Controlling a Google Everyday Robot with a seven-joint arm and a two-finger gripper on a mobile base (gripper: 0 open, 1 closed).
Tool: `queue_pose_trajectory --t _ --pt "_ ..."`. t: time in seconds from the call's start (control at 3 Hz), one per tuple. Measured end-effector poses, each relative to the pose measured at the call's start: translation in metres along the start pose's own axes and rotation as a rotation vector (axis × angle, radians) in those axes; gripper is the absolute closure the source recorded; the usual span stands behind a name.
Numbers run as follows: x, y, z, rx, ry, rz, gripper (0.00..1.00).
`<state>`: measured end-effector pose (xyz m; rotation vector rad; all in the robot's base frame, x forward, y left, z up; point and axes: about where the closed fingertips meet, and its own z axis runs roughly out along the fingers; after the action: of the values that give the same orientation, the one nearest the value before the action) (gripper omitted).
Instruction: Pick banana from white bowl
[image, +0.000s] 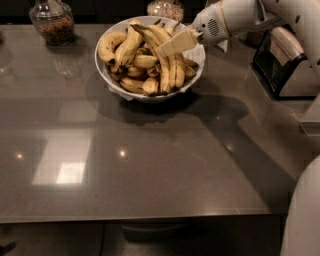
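Note:
The white bowl (110, 83) stands at the back middle of the grey table and is heaped with several yellow bananas. A long curved banana (164, 70) with a dark stem tip lies over the pile on the bowl's right side, running from the back towards the front rim. My gripper (175, 44) reaches in from the upper right on a white arm. It sits right over the upper part of that long banana and its neighbours, just inside the bowl's right rim. Short stubby bananas lie on the left side.
A glass jar (50, 21) with brown contents stands at the back left and another jar (165, 8) behind the bowl. A black and white appliance (280, 62) stands at the right. The table's front edge (140, 217) runs along the bottom. My white body (305, 210) shows at the lower right.

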<state>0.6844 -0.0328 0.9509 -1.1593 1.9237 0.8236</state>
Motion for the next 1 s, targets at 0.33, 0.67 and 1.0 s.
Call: queue_pose_trajectory --t 0.33,0.67,1.0 --pt "-0.001 0.004 -0.007 0.01 0.012 0.001 0.86" --pt "-0.004 0.012 -0.017 0.021 0.022 -0.006 1.0" --pt "-0.007 0.02 -0.028 0.037 0.024 -0.016 1.0"
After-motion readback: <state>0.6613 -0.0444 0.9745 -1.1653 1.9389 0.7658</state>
